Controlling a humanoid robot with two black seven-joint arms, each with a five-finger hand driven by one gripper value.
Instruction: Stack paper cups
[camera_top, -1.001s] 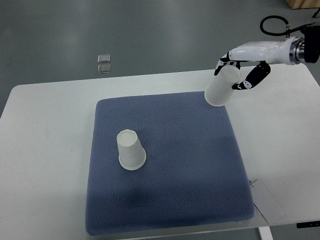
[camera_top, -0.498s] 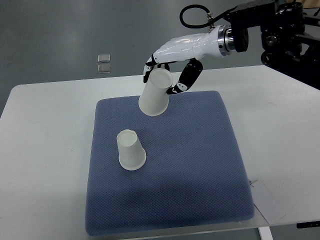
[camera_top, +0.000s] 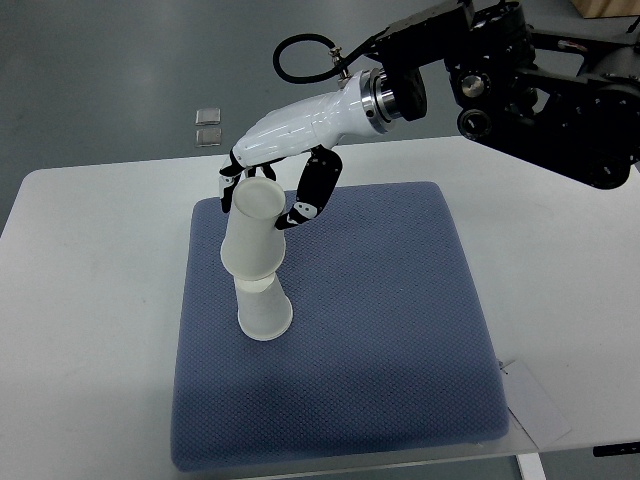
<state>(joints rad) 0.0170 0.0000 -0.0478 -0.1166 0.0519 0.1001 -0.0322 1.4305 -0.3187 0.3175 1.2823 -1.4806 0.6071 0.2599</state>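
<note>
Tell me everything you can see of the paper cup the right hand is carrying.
The held cup is plain white, looks like thin paper, and is upside down: closed base up, open mouth down. It tilts slightly, base leaning toward the right hand, whose dark-tipped fingers clasp its upper part. Its mouth covers the top of the standing cup, also upside down on the blue mat. Whether it is seated or only overlapping, I cannot tell.

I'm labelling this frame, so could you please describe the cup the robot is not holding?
Find the blue mat on the white table. On its left half a white paper cup stands upside down. Unlike the held cup just above it in the right hand, it rests on the mat with no fingers on it.
</note>
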